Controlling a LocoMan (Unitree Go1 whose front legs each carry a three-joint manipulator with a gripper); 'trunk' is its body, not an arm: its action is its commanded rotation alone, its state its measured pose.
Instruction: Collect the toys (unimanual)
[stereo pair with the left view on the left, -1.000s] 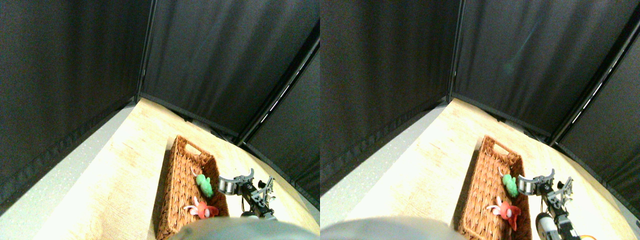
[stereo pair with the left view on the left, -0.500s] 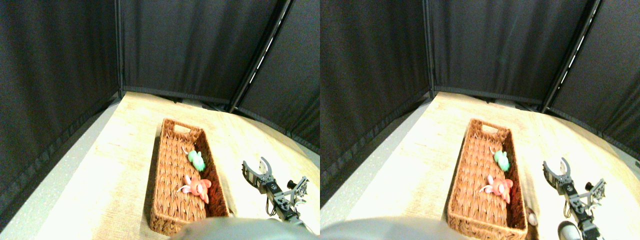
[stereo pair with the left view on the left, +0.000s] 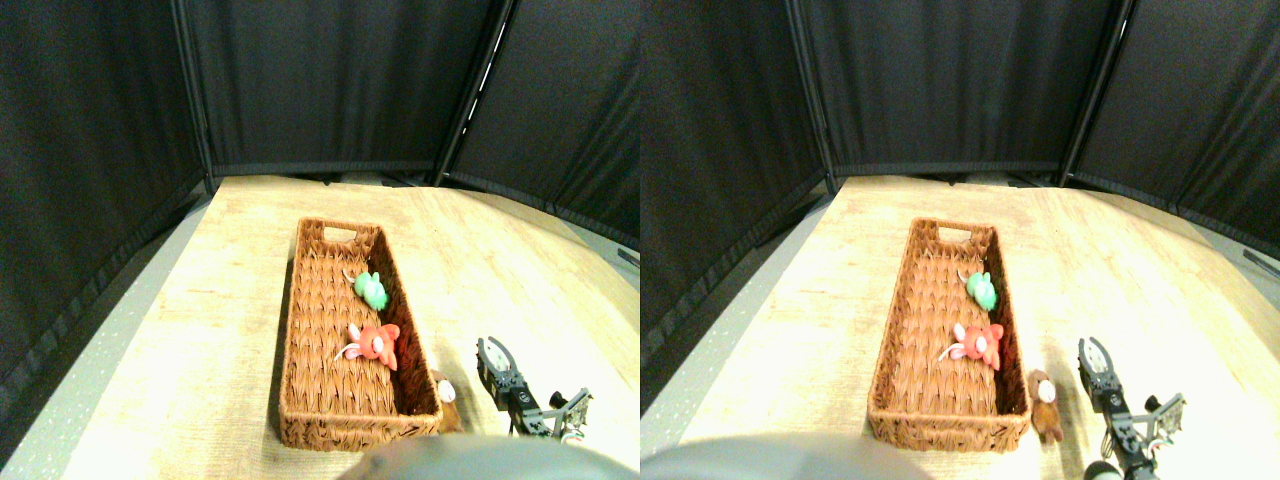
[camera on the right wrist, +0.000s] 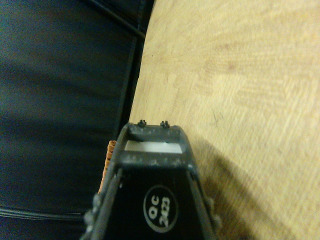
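Observation:
A green toy (stereo pair with the left view on the left: 371, 290) and a red-pink toy (stereo pair with the left view on the left: 375, 342) lie inside the long brown wicker basket (stereo pair with the left view on the left: 312, 330), along its right wall. A brown toy (stereo pair with the left view on the left: 444, 394) sits on the table just outside the basket's near right corner. My right gripper (stereo pair with the left view on the left: 494, 350) hovers low over the table to the right of the brown toy, apart from it, open and with nothing in it. In the wrist view the dark jaw frame (camera on the right wrist: 152, 150) points along the wooden top, with a sliver of the basket (camera on the right wrist: 109, 161) beside it.
The light wooden table (stereo pair with the left view on the left: 220, 320) is enclosed by black curtain panels (stereo pair with the left view on the left: 320, 80) at the back and on both sides. A grey strip (stereo pair with the left view on the left: 90, 350) runs along the table's left edge. Bare wood lies to the right of the basket.
The whole picture has shifted, so the camera has moved. My gripper has drawn away from the basket's right rim and out over the table. The brown toy has come into view.

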